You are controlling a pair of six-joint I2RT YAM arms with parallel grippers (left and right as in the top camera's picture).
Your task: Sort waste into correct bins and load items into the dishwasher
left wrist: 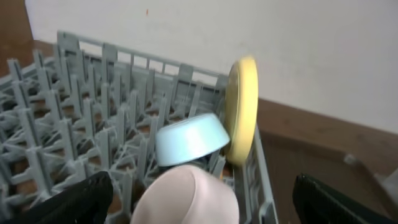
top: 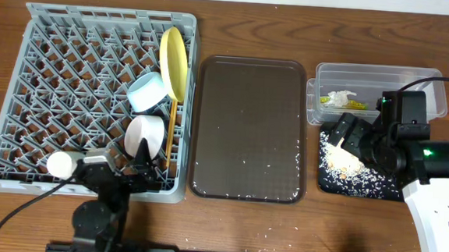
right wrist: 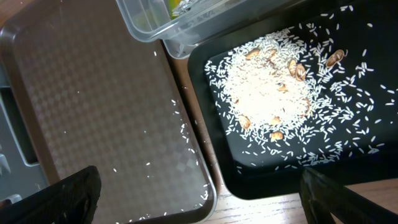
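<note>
We see soft, even light overhead, shadows faint. Just ahead of the left gripper (left wrist: 208, 204), the small white bowl (left wrist: 186, 194) is blurred, the pale wall (left wrist: 311, 50) beyond bright. Ahead of the right gripper (right wrist: 205, 202), the loose white rice-like scraps (right wrist: 267, 93) look sharp.

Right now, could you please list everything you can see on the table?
rack: 1, grey, table's left
plate: 1, yellow, upright at rack's right side
blue bowl: 1, light blue, in rack beside plate
white bowl: 1, white, in rack, nearer than blue bowl
cup: 1, white, rack's front-left corner
chopsticks: count unclear, wooden, rack's right edge
brown tray: 1, dark brown, centre, a few grains on it
tub: 1, clear, back right
wrapper: 1, yellow-green and white, in tub
black tray: 1, black, front right
rice: pile plus loose grains, white, in black tray
table: 1, brown wood
left gripper: black, open, by white bowl
right gripper: black, open, over black tray's left edge
</note>
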